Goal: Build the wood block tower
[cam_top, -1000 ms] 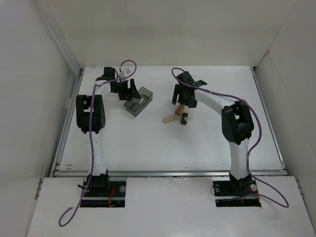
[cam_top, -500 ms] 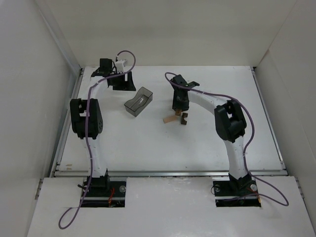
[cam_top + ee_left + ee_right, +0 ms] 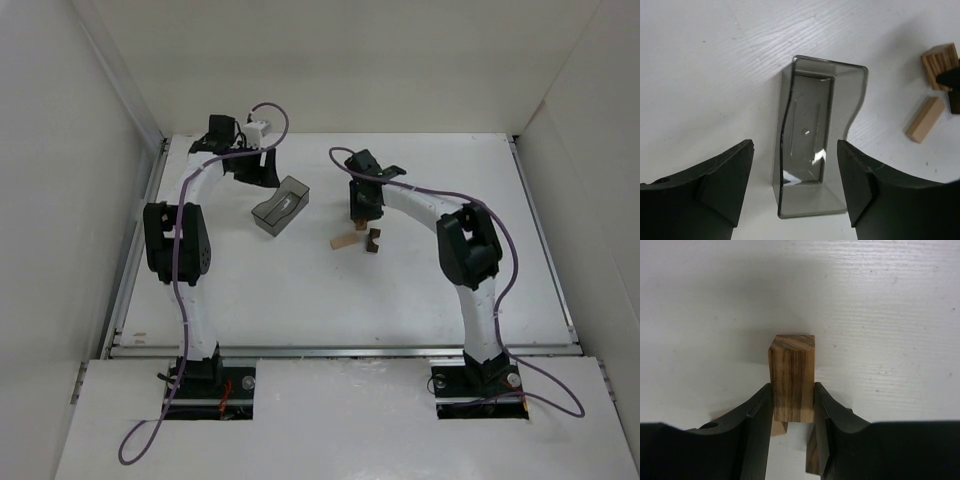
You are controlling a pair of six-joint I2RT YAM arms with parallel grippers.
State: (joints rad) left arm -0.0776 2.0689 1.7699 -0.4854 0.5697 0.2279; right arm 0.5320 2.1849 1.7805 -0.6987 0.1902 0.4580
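Wood block tower point(image 3: 345, 241) unbuilt: pieces lie loose on the counter point(image 3: 300, 290) under the right hand point(image 3: 792, 390), which grasps a striped block point(image 3: 791, 355). Next: lift it and hand it to the left hand. Left hand point(image 3: 795, 150) released.

Bin point(image 3: 281, 207) left of loose blocks point(image 3: 346, 241), one block point(image 3: 792, 375) between the right claw point(image 3: 792, 390) tips, just behind them

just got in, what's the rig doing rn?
The right gripper is clamped on a striped brown block, close to a tan block and a dark block lying loose on the table. The left gripper hangs open over the grey plastic bin, holding nothing. No stack is standing yet.
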